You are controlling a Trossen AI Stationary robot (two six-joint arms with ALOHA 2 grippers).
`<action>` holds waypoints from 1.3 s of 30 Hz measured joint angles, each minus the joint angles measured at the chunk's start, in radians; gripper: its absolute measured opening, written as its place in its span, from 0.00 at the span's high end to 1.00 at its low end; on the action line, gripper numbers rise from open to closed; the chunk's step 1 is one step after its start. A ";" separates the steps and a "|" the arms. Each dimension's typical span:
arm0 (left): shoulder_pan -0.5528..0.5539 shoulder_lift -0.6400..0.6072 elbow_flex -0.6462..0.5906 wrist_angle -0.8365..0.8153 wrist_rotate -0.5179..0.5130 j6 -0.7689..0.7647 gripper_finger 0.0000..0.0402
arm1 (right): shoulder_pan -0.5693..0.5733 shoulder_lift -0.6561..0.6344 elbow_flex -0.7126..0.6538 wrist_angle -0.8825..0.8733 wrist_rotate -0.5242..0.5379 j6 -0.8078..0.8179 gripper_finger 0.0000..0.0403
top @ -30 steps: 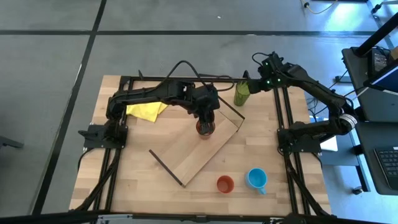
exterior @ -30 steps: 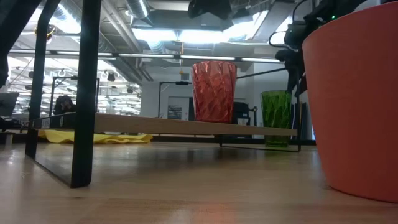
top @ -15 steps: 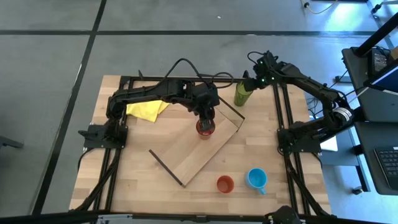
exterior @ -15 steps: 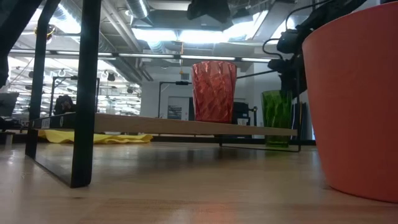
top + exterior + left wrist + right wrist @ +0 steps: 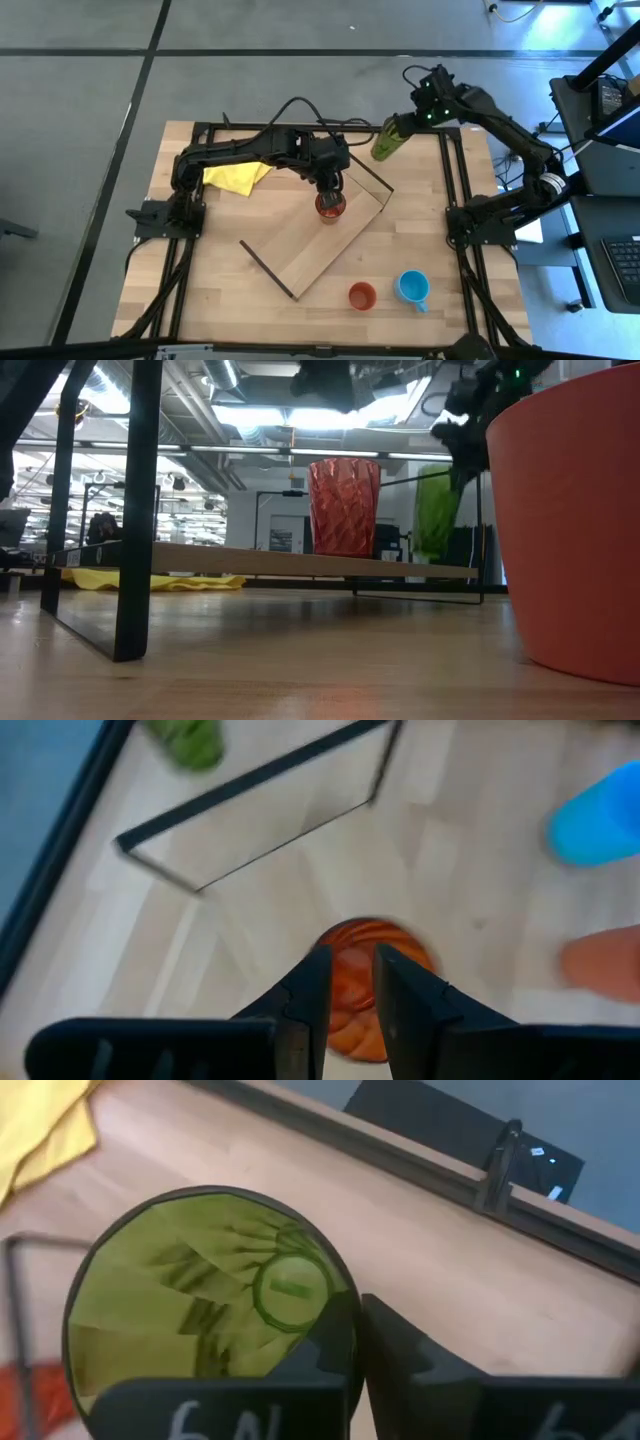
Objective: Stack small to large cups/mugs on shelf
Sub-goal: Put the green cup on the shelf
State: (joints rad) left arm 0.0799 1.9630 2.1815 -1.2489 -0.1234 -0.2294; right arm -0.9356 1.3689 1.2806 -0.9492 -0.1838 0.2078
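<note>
faceted translucent glossy red tumbler (image 5: pixel 344 507) and green tumbler (image 5: pixel 205 1295), matt light-wood shelf (image 5: pixel 330 246), soft yellow cloth (image 5: pixel 234 177)
</note>
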 joint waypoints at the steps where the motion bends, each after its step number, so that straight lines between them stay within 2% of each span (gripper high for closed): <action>1: 0.000 0.001 -0.007 -0.019 -0.020 0.000 0.83 | 0.011 0.000 0.043 -0.050 0.005 -0.010 0.97; 8: 0.000 0.001 -0.075 -0.021 -0.049 0.022 0.83 | 0.178 -0.001 0.384 -0.365 0.108 -0.053 0.97; 12: 0.000 0.001 -0.097 -0.016 -0.049 0.031 0.83 | 0.297 -0.002 0.550 -0.495 0.155 0.015 0.97; 15: 0.000 0.001 -0.097 -0.003 -0.049 0.054 0.83 | 0.394 -0.003 0.622 -0.552 0.174 0.085 0.97; 20: 0.000 -0.024 -0.096 0.014 -0.051 0.056 0.83 | 0.594 0.000 0.620 -0.540 0.176 0.195 0.97; 26: -0.015 -0.102 -0.097 0.012 -0.114 0.057 0.83 | 0.787 0.072 0.592 -0.530 0.267 0.264 0.97; 32: -0.032 -0.165 -0.096 0.007 -0.123 0.057 0.83 | 0.834 0.169 0.592 -0.528 0.340 0.281 0.96; 39: -0.082 -0.179 -0.102 0.004 -0.152 0.043 0.83 | 0.815 0.256 0.592 -0.476 0.341 0.245 0.96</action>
State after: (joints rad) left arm -0.0022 1.7844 2.0792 -1.2448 -0.2751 -0.1865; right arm -0.1204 1.6253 1.8729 -1.4251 0.1576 0.4528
